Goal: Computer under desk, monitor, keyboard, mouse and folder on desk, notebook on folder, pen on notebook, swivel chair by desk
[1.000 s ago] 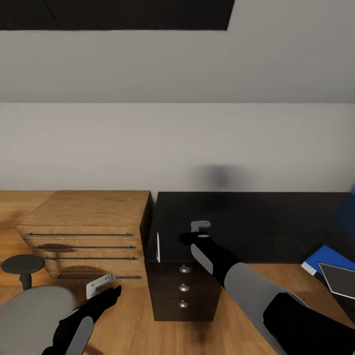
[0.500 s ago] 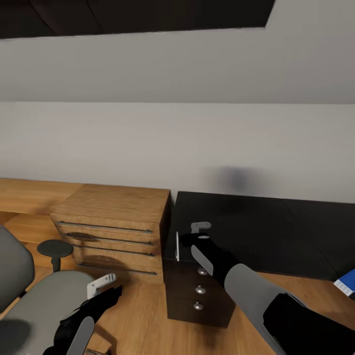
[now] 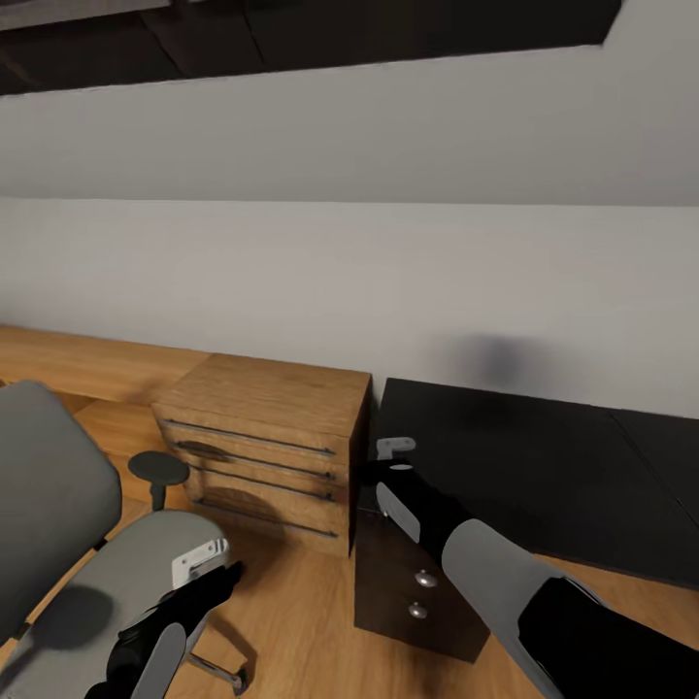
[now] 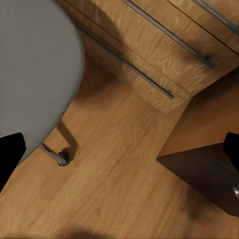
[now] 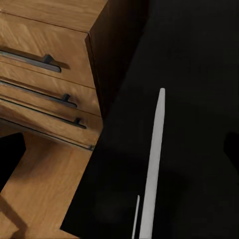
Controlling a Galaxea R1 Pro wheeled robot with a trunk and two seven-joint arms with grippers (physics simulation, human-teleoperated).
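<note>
View has swung left since a second ago: folder gone from sight, swivel chair (image 3: 68, 544) now left of desk (image 3: 505, 466), pen (image 5: 153, 164) on desk; both grippers' jaws cannot be told.

Both our arms are stretched forward in the head view. Left arm comes in low at about 7 o'clock, its claw (image 3: 206, 566) pointing toward 1 o'clock, fingers parted wide in its wrist view. Right arm reaches in from 4 o'clock with the grey forearm angled up, its claw (image 3: 386, 458) near centre, fingertips spread apart too.
</note>
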